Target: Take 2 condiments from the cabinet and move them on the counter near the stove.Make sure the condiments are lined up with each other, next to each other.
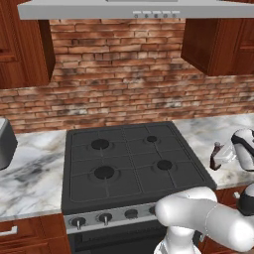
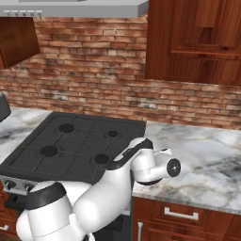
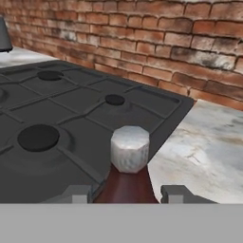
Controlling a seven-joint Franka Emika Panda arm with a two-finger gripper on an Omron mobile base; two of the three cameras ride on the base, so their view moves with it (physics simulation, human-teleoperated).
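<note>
Closest to the hand camera, the maroon bottle [image 3: 127,182] rises between the two dark fingertips [image 3: 77,193], its greyish cap [image 3: 129,148] just ahead of them; the gripper [image 3: 126,195] is clenched on this bottle. From the left base camera the same bottle [image 1: 216,158] shows small and dark at the hand's end, low over the counter [image 1: 30,168] just right of the stove [image 1: 126,158].

Going left to right in the hand view: black burners and grate, then the stove's right edge, then bare marble [image 3: 209,147] under the brick wall [image 3: 142,33].

By my reading, the step in hand is setting down a condiment on the marble beside the cooktop. What comes next probably calls for lowering it upright until the base sits flat, then letting go and backing off without tipping it.

Whether the base already touches the marble I cannot tell, since the bottle's lower part is cut off. In the right base view the white arm [image 2: 141,164] covers the bottle and hand.
</note>
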